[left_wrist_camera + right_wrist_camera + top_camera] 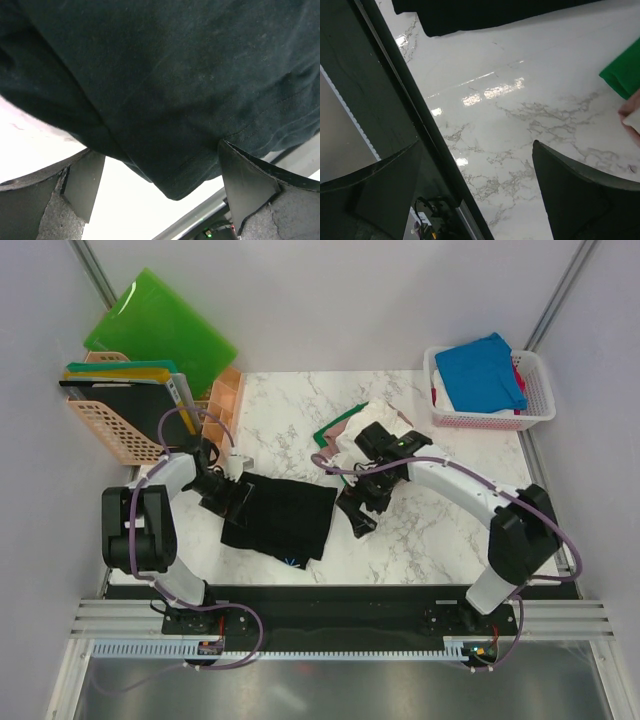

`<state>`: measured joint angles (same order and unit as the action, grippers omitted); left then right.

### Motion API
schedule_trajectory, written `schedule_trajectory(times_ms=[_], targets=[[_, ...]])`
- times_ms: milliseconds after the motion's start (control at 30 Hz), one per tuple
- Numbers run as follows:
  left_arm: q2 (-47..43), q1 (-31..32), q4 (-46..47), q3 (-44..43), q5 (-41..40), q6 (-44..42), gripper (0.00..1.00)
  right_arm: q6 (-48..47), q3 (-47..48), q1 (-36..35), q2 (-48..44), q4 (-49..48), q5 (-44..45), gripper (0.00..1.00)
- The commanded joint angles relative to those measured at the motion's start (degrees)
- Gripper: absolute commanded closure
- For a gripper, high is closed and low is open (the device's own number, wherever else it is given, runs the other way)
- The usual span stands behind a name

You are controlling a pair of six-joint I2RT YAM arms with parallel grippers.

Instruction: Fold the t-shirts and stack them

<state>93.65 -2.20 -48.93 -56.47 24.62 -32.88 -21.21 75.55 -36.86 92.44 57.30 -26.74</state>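
T-shirt (290, 525), black, beneath left hand (236, 504); right hand (359, 514) beside; both spread wide, empty.

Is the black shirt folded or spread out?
Folded, at least partly: the black shirt lies as a compact block, no sleeves showing.

Count: 1 large black cloth t-shirt (285, 520), near centre-left. 1 small folded pile (360, 418), far centre, 3 colours showing: green, pink, white. 1 white plastic lattice basket (490, 421), far right: 1 bright blue t-shirt (480, 370) on top, red cloth (519, 378) beneath, number unclear. 2 peach plastic baskets (112, 432), far left. 1 bright green plastic board (160, 325).
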Motion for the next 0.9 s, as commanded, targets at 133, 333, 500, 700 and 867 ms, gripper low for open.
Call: schedule_trajectory(times_ms=[133,333,500,700,867], targets=[[1.97,-0.88,-3.19,-1.72,2.72,-1.66,0.00,2.22,5.57,-2.69,9.05,-7.20,-6.74,0.02],[1.19,-2.98,-3.19,0.13,1.83,-3.50,0.00,1.71,4.00,-2.43,15.38,-7.55,-22.98,0.02],[0.57,-5.88,-2.49,1.97,3.24,-4.47,0.00,-2.25,4.07,-1.55,21.19,-5.97,-32.68,0.02],[-0.04,-6.86,-1.96,3.38,4.29,-4.56,0.00,3.96,4.97,-0.93,24.10,-14.82,-28.29,0.02],[0.22,-6.94,-1.53,2.77,5.52,-4.12,0.00,12.77,-0.05,0.91,19.27,-28.37,-22.14,0.02]])
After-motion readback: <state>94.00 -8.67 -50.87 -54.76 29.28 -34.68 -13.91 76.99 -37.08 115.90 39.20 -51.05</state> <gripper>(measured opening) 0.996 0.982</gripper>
